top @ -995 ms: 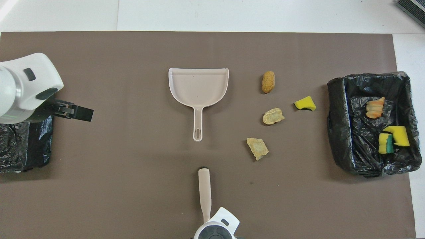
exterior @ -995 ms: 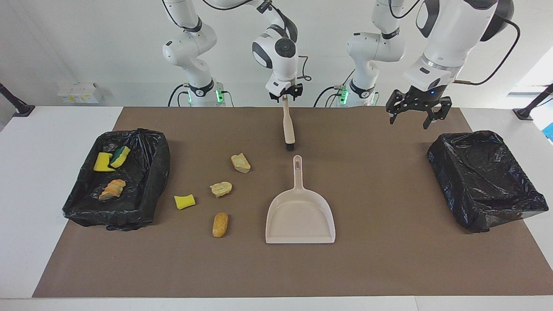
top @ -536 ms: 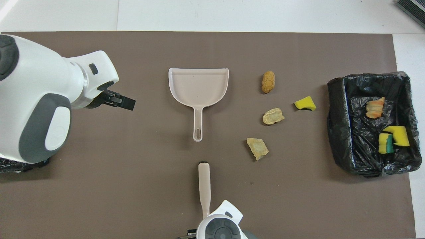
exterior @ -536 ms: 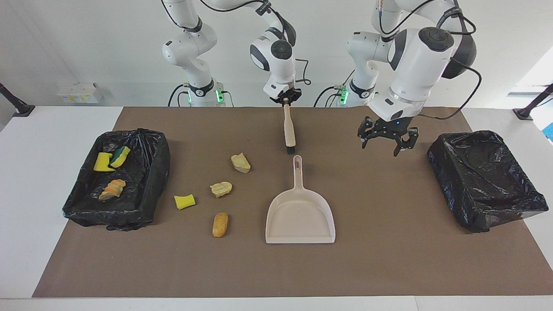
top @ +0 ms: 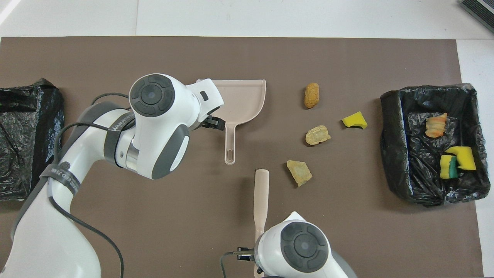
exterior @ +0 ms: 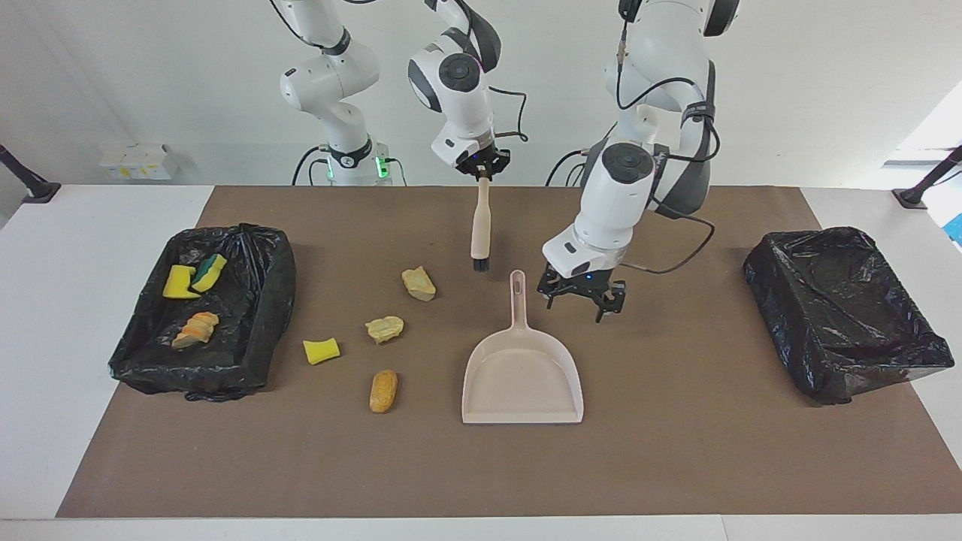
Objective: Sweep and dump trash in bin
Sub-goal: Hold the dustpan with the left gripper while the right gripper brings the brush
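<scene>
Four pieces of trash lie on the brown mat: two pale chunks [exterior: 418, 283] [exterior: 384, 328], a yellow sponge piece [exterior: 321, 350] and an orange-brown lump [exterior: 383, 390]. More scraps [exterior: 192, 278] sit in the black-lined bin [exterior: 279, 263] at the right arm's end. My right gripper [exterior: 482, 171] is shut on the top of the beige brush [exterior: 479, 225], which is held out well above the mat. The beige dustpan [exterior: 522, 376] lies flat. My left gripper [exterior: 577, 304] stands open, well above the mat, beside the dustpan's handle [exterior: 517, 293] without touching it.
A second black-lined bin [exterior: 759, 263] with nothing in it stands at the left arm's end. In the overhead view the left arm's wrist [top: 162, 116] covers part of the dustpan [top: 247, 96], and the brush [top: 261, 193] points toward the dustpan.
The left arm swung from over the empty bin to beside the dustpan's handle and came down. The right gripper shut on the brush and carried it toward the trash.
</scene>
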`<state>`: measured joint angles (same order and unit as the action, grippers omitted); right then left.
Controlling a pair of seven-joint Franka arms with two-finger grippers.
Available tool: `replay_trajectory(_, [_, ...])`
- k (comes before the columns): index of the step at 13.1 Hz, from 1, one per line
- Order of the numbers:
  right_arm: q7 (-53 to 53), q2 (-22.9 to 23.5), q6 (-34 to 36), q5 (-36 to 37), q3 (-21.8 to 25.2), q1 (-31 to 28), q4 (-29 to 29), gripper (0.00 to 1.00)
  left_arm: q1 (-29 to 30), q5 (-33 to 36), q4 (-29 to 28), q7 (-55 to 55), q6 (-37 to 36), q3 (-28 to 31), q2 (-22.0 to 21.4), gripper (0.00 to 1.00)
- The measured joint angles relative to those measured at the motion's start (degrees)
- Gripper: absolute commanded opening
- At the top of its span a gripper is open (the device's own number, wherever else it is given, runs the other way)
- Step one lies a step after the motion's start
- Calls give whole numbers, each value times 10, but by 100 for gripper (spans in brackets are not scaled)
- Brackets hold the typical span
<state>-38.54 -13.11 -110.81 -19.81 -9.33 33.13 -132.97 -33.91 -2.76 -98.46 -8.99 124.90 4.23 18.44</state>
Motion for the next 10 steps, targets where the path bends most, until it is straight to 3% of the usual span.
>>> replay_trajectory(3, [71, -38, 101, 109, 2, -85, 6, 0, -32, -1, -2, -58, 3, 0, 2, 100])
replay_trajectory(5, [167, -32, 108, 197, 3, -159, 6, 0, -53, -1, -18, -107, 26, 0, 4, 100])
replay_trajectory(7, [227, -1, 106, 282, 5, -217, 21, 0, -78, -1, -36, -128, 43, 1, 8, 100])
replay_trajectory(10, [243, 94, 96, 406, 4, -252, 90, 0, -89, -1, -42, -137, 45, 2, 17, 100])
